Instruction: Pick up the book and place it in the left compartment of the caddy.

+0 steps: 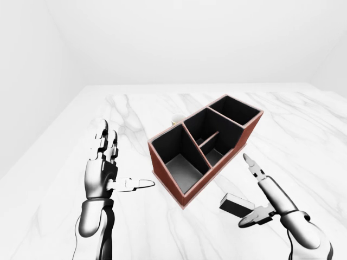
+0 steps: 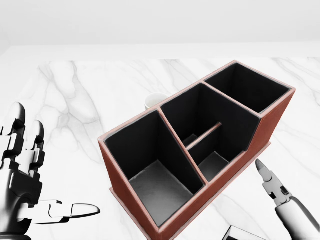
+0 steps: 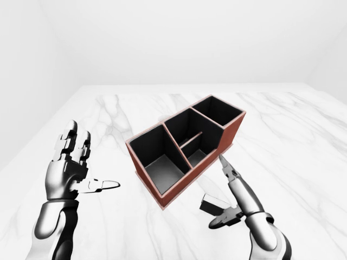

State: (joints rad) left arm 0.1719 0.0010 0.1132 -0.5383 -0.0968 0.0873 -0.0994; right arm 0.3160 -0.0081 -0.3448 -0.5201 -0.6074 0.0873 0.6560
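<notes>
I see the caddy (image 1: pixel 203 146) lying diagonally on the marble desk (image 1: pixel 303 135). Its left compartment (image 2: pixel 150 170) is empty. The book (image 1: pixel 237 205) lies below the caddy's right end, just beside my right hand (image 1: pixel 264 201), fingers spread, not gripping. My left hand (image 1: pixel 105 165) is spread left of the caddy.

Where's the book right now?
In the left-eye view the book sits low and right of centre on the marble table, just below the caddy, beside the open right hand.
</notes>
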